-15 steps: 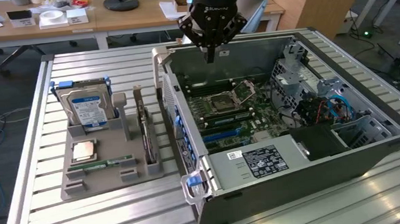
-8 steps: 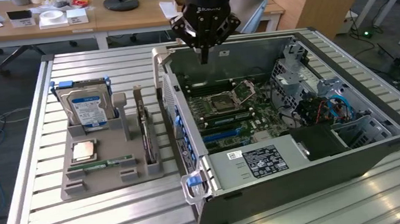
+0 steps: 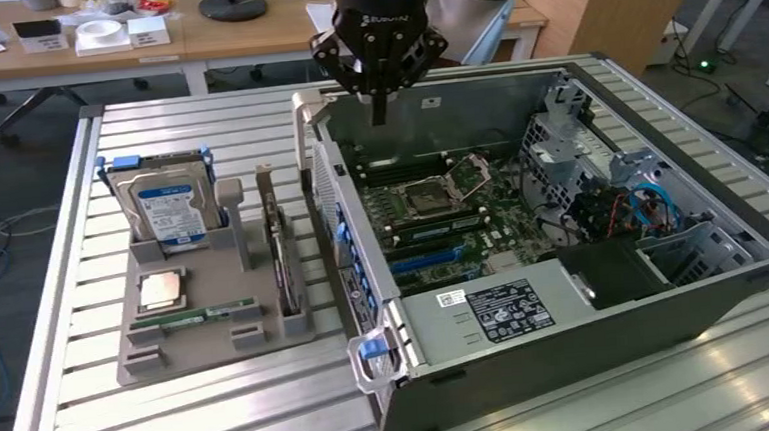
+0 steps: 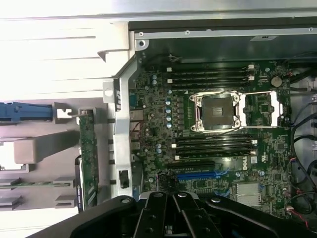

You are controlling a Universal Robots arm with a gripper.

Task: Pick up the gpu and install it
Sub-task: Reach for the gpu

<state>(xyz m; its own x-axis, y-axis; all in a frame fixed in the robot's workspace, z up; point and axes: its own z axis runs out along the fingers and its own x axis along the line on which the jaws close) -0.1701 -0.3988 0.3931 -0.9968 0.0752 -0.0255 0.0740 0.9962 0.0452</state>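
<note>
Jaws clenched on nothing above the open computer case (image 3: pixel 710 301); the gpu (image 3: pixel 282 267) stands in its rack.
A slatted metal tabletop (image 3: pixel 209 407) carries the case, which lies on its side with the motherboard (image 3: pixel 438 212) and bare CPU socket (image 4: pixel 218 111) facing up. The robot arm (image 3: pixel 386 5) hangs over the case's far wall. Just beside the case, on the exterior view's left, sits a grey parts holder (image 3: pixel 153 355). A hard drive (image 3: pixel 171 213) stands upright at its far end, the gpu is on edge in the slot nearest the case, and a processor chip (image 3: pixel 161 287) lies flat and a memory stick (image 3: pixel 217 311) stands on edge.
</note>
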